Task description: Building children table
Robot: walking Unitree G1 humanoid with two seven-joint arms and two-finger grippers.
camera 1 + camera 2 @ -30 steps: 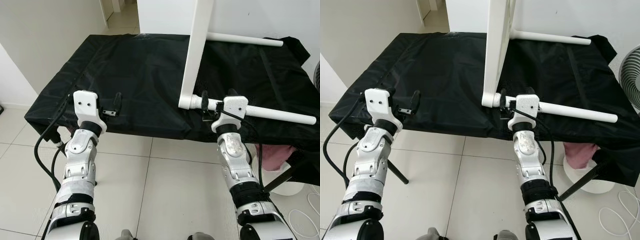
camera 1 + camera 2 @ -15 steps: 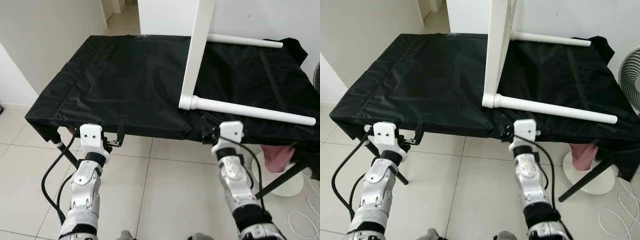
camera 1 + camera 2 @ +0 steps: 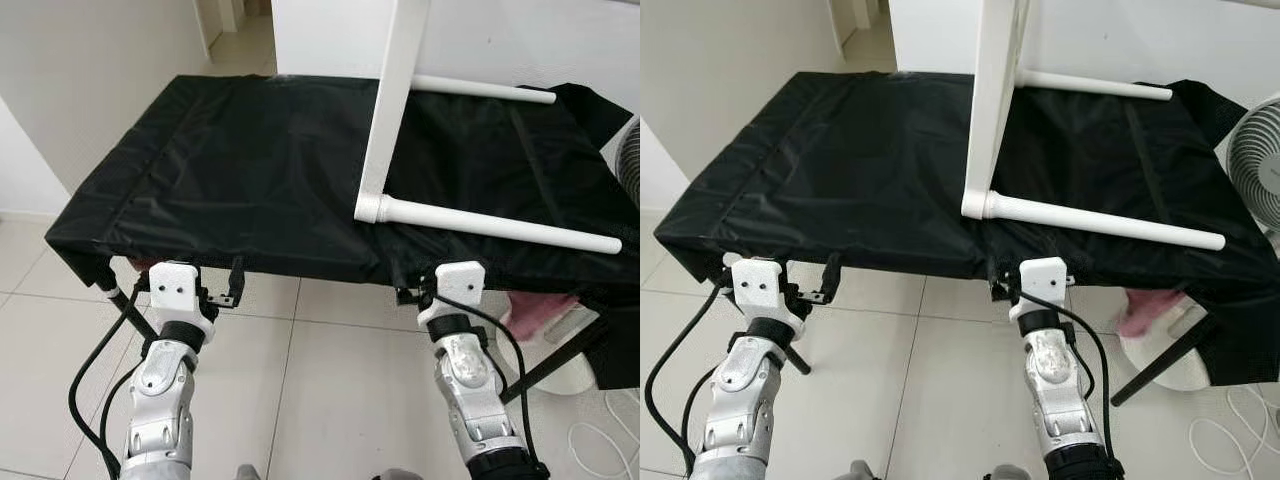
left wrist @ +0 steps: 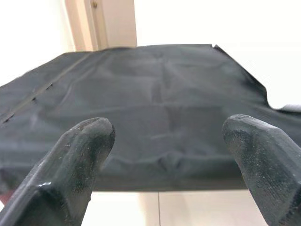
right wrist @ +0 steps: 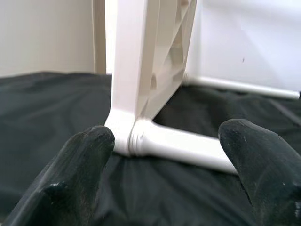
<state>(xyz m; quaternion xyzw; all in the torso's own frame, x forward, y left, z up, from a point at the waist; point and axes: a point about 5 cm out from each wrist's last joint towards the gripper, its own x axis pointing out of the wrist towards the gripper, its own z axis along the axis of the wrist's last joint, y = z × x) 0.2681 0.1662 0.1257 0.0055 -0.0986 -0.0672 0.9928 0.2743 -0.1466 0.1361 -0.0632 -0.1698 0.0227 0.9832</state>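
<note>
Black tabletop [image 3: 250, 160] edge, end effectors below

Head stereo cams look fwd/down, sharing black-draped table [image 3: 250, 160]; wrist cams low, facing its front edge.

A black cloth [image 3: 250, 170] covers the desk and hangs over its near edge, with a seam running along its left side. Beneath lies a floor of pale tiles [image 3: 300, 390]. A white fan [image 3: 1252, 165] stands at the right, beside something pink [image 3: 1137, 315] under the cloth's edge. A doorway [image 3: 225, 25] opens at the far left.
</note>
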